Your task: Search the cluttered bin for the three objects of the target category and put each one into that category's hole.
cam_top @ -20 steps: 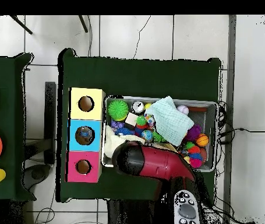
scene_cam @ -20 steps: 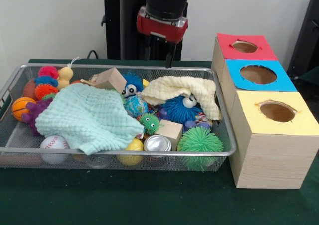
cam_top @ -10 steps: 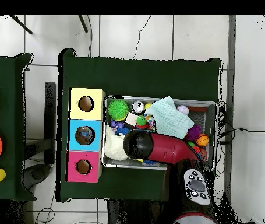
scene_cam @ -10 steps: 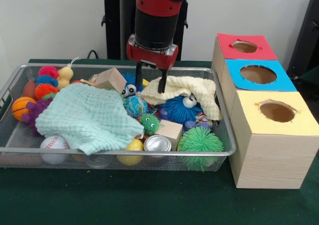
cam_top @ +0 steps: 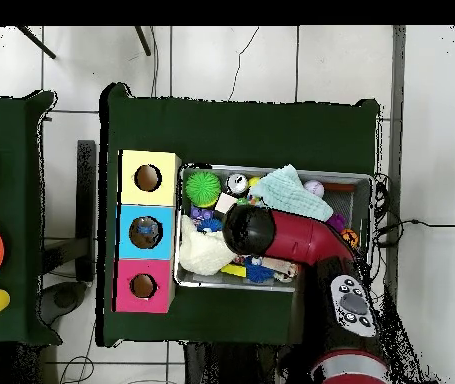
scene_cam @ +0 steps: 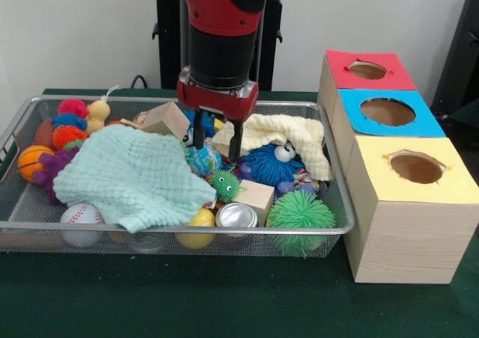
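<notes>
No grasp is made: the open, empty gripper (scene_cam: 214, 141) hangs above the globe ball (scene_cam: 203, 159) in the wire bin (scene_cam: 338, 203).

Mint cloth (scene_cam: 131, 177), cream towel (scene_cam: 281, 134), red, blue, yellow boxes (scene_cam: 397, 166).

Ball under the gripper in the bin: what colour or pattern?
Blue and green globe print on the ball, just below the open gripper. Front view shows it best.
</notes>
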You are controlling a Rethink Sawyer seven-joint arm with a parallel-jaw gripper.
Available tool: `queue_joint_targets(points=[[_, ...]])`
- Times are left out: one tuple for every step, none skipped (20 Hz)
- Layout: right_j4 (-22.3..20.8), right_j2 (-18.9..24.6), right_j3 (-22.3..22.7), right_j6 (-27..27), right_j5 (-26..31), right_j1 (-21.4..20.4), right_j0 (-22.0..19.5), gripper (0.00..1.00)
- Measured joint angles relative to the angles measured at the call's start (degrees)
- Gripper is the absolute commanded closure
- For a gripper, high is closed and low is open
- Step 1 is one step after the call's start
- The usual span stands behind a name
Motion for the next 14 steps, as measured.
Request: queue_joint_targets(points=[[-0.01,0.22,-0.43,0.00,0.19,0.09,-0.28,0.00],[0.00,0.59,-1.05,0.00,0.40,0.25,-0.74,0.00],[-0.01,0.95,-1.74,0.00,0.63,0.50,-1.34,0.00],[-0.01,1.21,-2.32,0.00,0.79,0.72,-1.94,0.00],[-0.02,1.36,-2.71,0.00,0.90,0.87,-2.36,0.00],[-0.02,1.47,-3.01,0.00,0.98,0.99,-2.70,0.00],[-0.02,1.95,-4.06,0.00,1.30,1.34,-4.06,0.00],[-0.02,2.09,-4.29,0.00,1.38,1.41,-4.48,0.00],[-0.02,2.29,-4.56,0.00,1.53,1.47,-5.05,0.00],[-0.02,2.38,-4.69,0.00,1.61,1.50,-5.35,0.00],[-0.03,2.65,-5.13,0.00,1.95,1.57,-6.48,0.00],[-0.02,2.79,-5.38,0.00,2.17,1.59,-7.19,0.00],[-0.03,2.85,-5.50,0.00,2.28,1.59,-7.54,0.00],[-0.03,2.92,-5.62,0.00,2.39,1.60,-7.89,0.00]])
